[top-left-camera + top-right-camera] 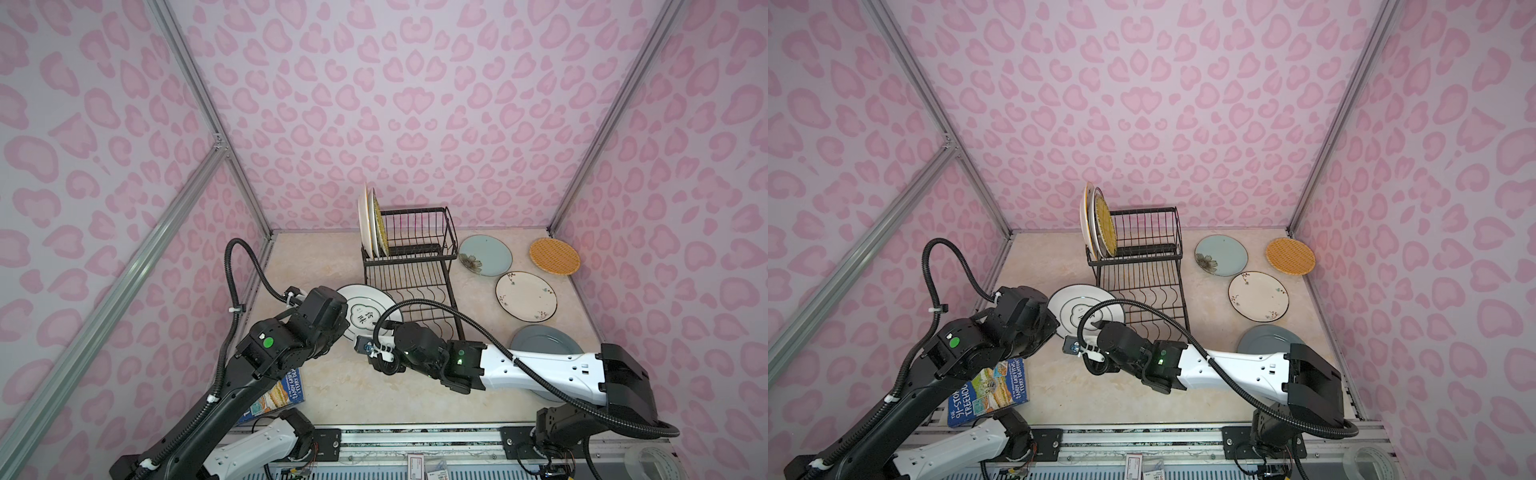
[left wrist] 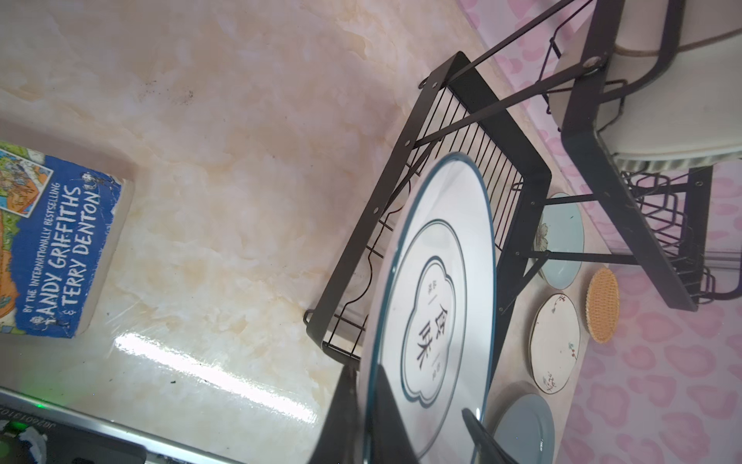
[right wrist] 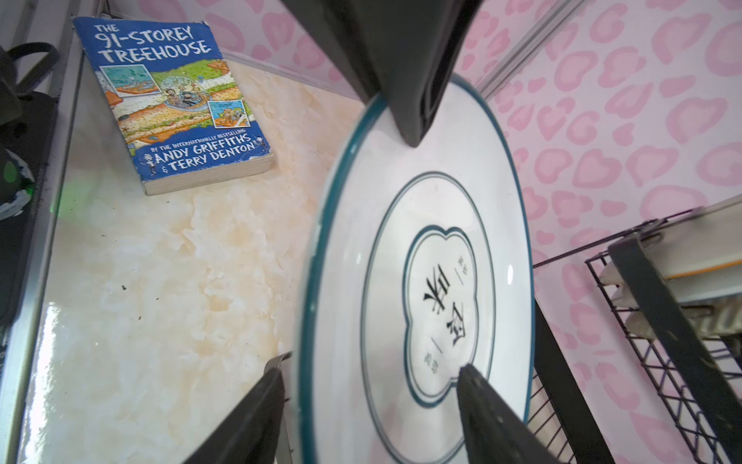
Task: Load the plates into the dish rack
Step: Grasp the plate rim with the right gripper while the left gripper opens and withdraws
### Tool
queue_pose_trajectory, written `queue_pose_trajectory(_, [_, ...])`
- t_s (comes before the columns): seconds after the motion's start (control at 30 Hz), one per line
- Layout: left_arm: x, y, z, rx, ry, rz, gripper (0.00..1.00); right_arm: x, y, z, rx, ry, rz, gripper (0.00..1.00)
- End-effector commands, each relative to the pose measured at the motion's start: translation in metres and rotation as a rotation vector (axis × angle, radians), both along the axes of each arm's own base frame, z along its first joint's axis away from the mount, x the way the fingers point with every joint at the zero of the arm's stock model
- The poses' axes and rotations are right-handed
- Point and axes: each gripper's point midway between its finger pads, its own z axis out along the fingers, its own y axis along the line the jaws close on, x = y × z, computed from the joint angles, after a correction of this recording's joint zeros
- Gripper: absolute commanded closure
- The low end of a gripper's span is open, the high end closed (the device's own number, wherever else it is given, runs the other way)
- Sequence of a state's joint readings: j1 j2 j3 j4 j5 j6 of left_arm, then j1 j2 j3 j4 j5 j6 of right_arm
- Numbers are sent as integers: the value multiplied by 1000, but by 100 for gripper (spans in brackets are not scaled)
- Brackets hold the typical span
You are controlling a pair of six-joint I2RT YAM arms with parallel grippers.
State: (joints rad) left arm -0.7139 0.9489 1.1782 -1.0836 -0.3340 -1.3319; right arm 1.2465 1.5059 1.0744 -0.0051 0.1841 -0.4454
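Eight plates in all. Three, as far as their edges can be counted, stand on edge (image 1: 368, 224) in the raised tier of the one rack (image 1: 419, 248), at its left end. Four lie flat on the surface (image 1: 332, 382) to the right of the rack: a blue flowered plate (image 1: 485, 254), an orange woven plate (image 1: 554, 256), a white sprigged plate (image 1: 525, 296) and a grey plate (image 1: 540, 338), this last partly under the right arm. The eighth, a teal-rimmed plate (image 1: 365, 307) with black characters, is held tilted at the near left corner of the rack's lower tray. One book (image 1: 988, 386) lies near the left arm.

Two grippers. The left gripper (image 2: 363, 373) has its jaws pinched on the teal-rimmed plate's rim. The right gripper (image 3: 371, 369) has its jaws spread wide, one finger behind the same plate and one before its face. Whether either finger touches the plate cannot be told.
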Motion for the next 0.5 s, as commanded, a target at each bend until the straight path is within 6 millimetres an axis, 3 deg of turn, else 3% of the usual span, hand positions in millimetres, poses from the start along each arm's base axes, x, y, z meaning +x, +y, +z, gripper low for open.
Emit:
queue_pose_trajectory(0.0, [5, -2, 12, -23, -41, 36, 97, 8, -4, 1, 13, 6, -48, 37])
queue_pose_trajectory(0.2, [5, -8, 10, -20, -29, 31, 97, 15, -9, 2, 25, 19, -68, 51])
queue_pose_trajectory(0.47, [5, -18, 8, -50, -30, 5, 97, 10, -14, 3, 31, 46, -67, 99])
